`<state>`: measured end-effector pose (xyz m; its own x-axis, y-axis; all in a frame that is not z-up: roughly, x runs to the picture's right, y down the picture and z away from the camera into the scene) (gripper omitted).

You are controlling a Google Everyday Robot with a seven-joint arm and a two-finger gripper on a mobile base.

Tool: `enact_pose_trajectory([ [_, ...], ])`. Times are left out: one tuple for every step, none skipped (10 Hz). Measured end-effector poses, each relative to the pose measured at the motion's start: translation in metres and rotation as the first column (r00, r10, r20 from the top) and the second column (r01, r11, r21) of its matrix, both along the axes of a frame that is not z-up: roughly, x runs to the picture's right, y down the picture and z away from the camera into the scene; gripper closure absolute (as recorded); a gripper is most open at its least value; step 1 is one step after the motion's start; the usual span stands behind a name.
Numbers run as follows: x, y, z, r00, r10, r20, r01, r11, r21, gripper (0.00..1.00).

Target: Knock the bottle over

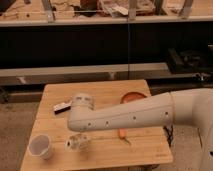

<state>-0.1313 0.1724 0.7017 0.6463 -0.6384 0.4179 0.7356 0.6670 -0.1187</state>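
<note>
Under the elbow of a thick white arm, the pincer (77, 143) hangs well above the front left part of a pale wooden slatted table (107, 90). Whether it is wide, narrow or gripping cannot be told. Right at it sits a small, pale, see-through shape that seems to be the bottle (71, 144); its long axis and which way it points cannot be made out. Left of the pincer, apart from it, stands a white plastic cup (40, 146), upright. Behind it lies a flat dark and white object (62, 107). To its right lie a slim orange item (122, 134) and, farther back, a round reddish dish (133, 96).
</note>
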Motion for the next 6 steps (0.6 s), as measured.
enact_pose_trajectory([
  [-0.003,0.001,0.0,1.0,-0.006,0.006,0.006,1.0,-0.001,1.0],
  [-0.011,0.002,-0.001,1.0,-0.015,0.017,0.015,0.9999,0.0,1.0],
  [-0.023,0.004,-0.002,0.999,-0.025,0.033,0.025,0.9997,0.001,1.0],
  [-0.028,0.004,-0.003,0.999,-0.028,0.041,0.028,0.9996,0.0,1.0],
  [-0.029,0.005,-0.003,0.998,-0.035,0.051,0.035,0.9994,-0.001,1.0],
  [-0.029,0.007,-0.002,0.998,-0.039,0.058,0.04,0.9992,-0.006,1.0],
])
